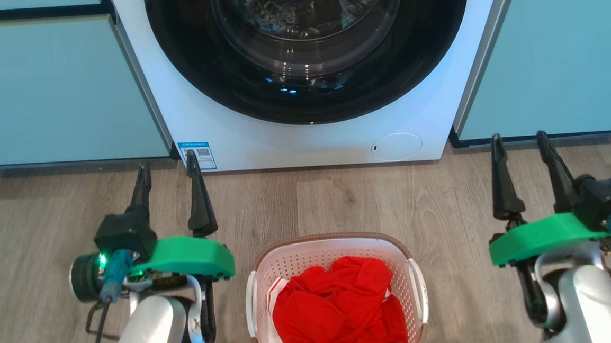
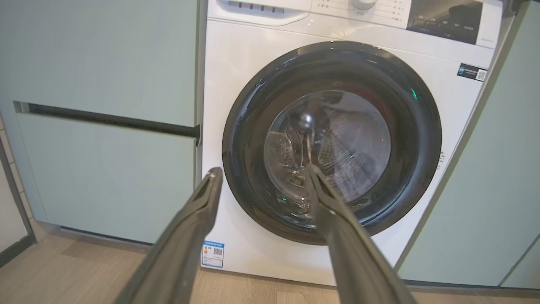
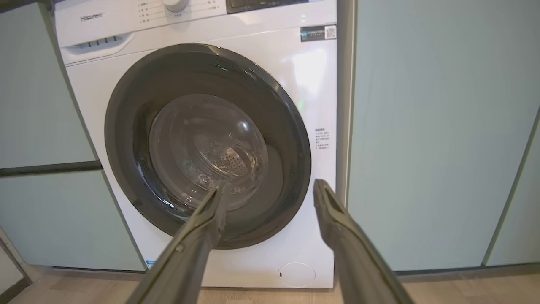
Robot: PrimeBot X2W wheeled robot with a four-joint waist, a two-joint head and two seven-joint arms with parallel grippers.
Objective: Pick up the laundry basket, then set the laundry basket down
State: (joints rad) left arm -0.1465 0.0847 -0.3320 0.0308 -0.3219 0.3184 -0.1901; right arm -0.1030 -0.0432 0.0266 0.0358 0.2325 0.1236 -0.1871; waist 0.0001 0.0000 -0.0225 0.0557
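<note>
Head view: the laundry basket (image 1: 295, 259) sits on the wood floor (image 1: 339, 201) at the near edge of the picture, between the two arms, with its near end cut off by the frame. Red clothes (image 1: 335, 307) lie heaped inside, below the brown rim. A bare strip of floor runs between the basket's far rim and the foot of the washer (image 1: 293, 145), and there is open floor along both white side handles. The left gripper (image 1: 167, 163) hangs left of the basket and the right gripper (image 1: 519, 137) right of it (the right arm stands further from its handle than the left). Each has its two dark fingers spread wide with nothing between them, tips pointing towards the washer's lower front edge. Neither touches the basket.

Left wrist view: the fingers (image 2: 185, 236) are parted wide and empty, pointing at the washer's round dark door (image 2: 244, 139), which is closed. A pale green cabinet (image 2: 105, 169) stands against the washer's left side, and a blue sticker (image 2: 213, 254) marks its lower left corner.

Right wrist view: this gripper's fingers (image 3: 358, 253) likewise stand wide apart and hold nothing, framing the door's lower right edge. A tall panel (image 3: 422, 126) adjoins the washer's right edge, and a round cover (image 3: 296, 274) sits by the lower right corner, just above the floor.
</note>
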